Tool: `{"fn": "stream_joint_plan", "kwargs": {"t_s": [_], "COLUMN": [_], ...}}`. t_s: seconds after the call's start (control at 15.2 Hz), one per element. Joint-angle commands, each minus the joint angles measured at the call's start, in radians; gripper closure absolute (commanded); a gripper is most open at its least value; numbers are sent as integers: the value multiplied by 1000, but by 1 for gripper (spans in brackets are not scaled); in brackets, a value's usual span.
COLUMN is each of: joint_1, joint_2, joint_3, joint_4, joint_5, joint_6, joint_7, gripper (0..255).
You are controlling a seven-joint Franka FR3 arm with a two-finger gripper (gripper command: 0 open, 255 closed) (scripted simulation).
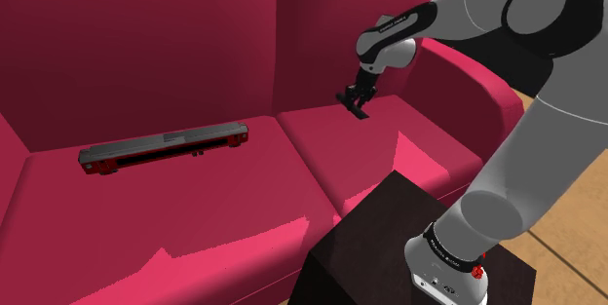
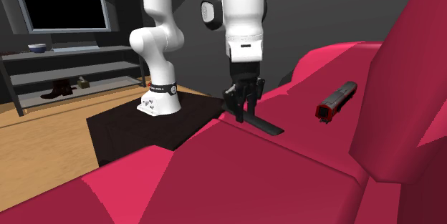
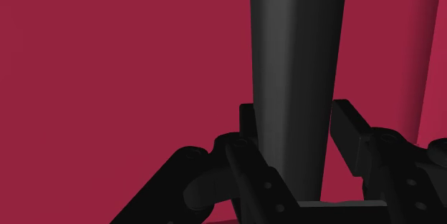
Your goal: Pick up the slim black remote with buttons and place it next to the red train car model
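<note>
One pincer [image 1: 355, 96] in the shoulder view, down at the seat of the pink sofa [image 1: 195, 215]. It's clamped on the slim dark remote [image 1: 361, 110], well apart from the red train car model [image 1: 164, 147] lying flat on the other cushion. Second exterior view: the remote [image 2: 263, 124] pokes out low from the pincer [image 2: 242, 108], pointing down and to the right, still well apart from the train car. Wrist view: both fingers [image 3: 351, 129] squeeze the remote's sides, pink cushion behind.

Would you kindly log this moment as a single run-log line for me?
stage: grasping | gripper: shut on remote | remote: low at sofa, lift unclear | train: other cushion, untouched
</note>
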Motion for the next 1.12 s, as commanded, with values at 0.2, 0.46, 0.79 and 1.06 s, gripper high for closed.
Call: {"fn": "stream_joint_plan", "kwargs": {"t_s": [0.2, 0.46, 0.79, 1.06], "joint_1": [16, 70, 137, 189], "joint_2": [-37, -74, -100, -103], "joint_3": [7, 51, 110, 160], "joint_4": [4, -44, -78, -84], "joint_5": [-19, -32, -41, -44], "joint_6": [-37, -15, 5, 16], "joint_7": [39, 143, 273, 377], "gripper": [255, 255, 255, 255]}}
